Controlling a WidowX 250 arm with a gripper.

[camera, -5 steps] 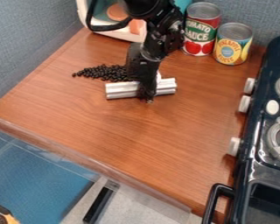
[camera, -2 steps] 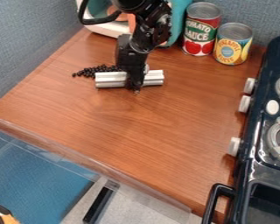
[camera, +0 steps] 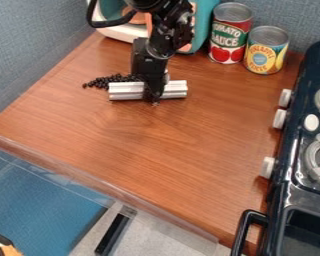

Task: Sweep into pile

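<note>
The black gripper [camera: 154, 98] hangs over the upper left part of the wooden counter [camera: 163, 145], shut on a silver ribbed bar [camera: 127, 91]. The bar lies level across the view, low at the counter, and sticks out on both sides of the gripper. Small black beans [camera: 104, 81] lie in a heap just behind the bar's left part. The bar and the gripper hide part of the heap's front and right side.
A red tomato sauce can [camera: 229, 35] and a yellow pineapple can [camera: 265, 51] stand at the back right. Behind the arm is a white and teal object [camera: 124, 32]. A dark toy stove [camera: 293, 165] runs along the right, knobs facing the counter.
With the bar in it, my gripper has moved back and to the left, closer to the beans. The right part of the heap is now more hidden.
</note>
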